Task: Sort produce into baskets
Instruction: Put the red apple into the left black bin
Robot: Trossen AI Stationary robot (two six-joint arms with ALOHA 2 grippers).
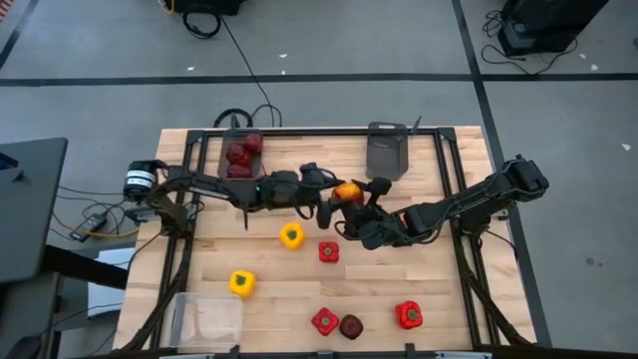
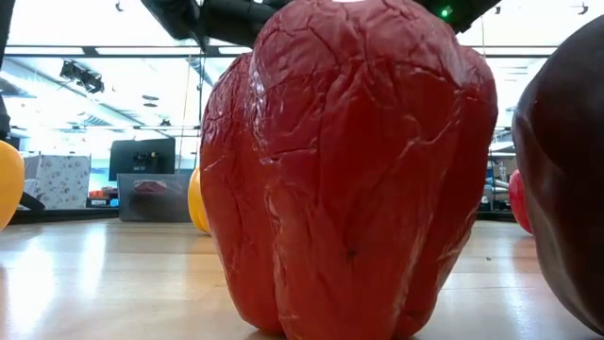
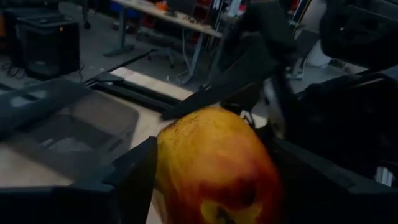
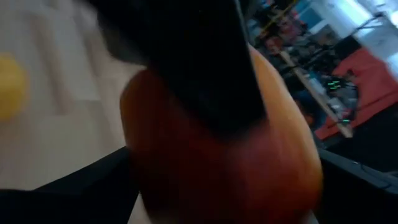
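A big red pepper (image 2: 349, 170) fills the table-level camera's view, still loose on the wood. Out in the middle, the two arms meet over the orange-red apple (image 1: 348, 191). The left gripper (image 1: 334, 196) has its fingers either side of it, closing in and apparently touching. The right gripper (image 1: 361, 207) is spread as wide as it goes around the same fruit; a handover, I'd guess, though who bears the weight I cannot tell.

Not much is sorted. The left dark basket (image 1: 221, 152) at the far edge holds a few maroon apples (image 1: 240, 156). The other dark basket (image 1: 387, 150) and the clear bin (image 1: 207, 321) at the near corner look empty. Two yellow peppers (image 1: 291, 235) and four red ones lie scattered, plus a maroon apple (image 1: 351, 325) near the front. Most of the job remains.
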